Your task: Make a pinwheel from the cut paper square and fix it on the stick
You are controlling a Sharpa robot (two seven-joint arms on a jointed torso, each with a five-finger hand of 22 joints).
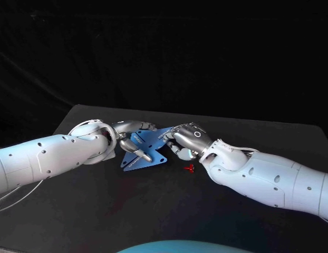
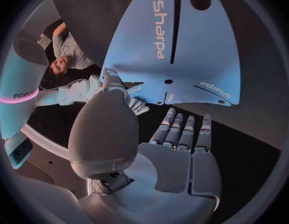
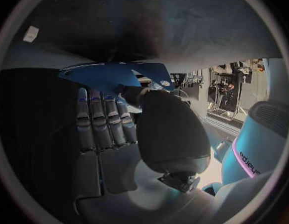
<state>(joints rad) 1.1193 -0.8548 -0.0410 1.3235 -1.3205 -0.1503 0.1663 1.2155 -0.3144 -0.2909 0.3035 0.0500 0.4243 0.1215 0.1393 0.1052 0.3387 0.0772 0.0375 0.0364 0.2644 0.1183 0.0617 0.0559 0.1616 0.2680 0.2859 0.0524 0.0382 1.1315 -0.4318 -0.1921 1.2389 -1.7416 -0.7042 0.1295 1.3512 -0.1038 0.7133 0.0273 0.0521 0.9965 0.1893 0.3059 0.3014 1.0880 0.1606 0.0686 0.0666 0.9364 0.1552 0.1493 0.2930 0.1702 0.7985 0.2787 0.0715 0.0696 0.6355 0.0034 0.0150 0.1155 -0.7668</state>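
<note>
Left arm [image 1: 50, 155] and right arm [image 1: 278, 179] are meeting mid-way across the surface [image 1: 95, 200] at a blue slit paper square [image 1: 155, 158] reading "Sharpa". The right hand [image 1: 186, 138] is pinching its right edge; the left hand [image 1: 129, 139] is held open above the table, thumb touching it.

Blue paper [image 2: 207, 50]: "Sharpa" in large pale letters
Same paper, near its edge: "Sharpa" again, smaller
</note>
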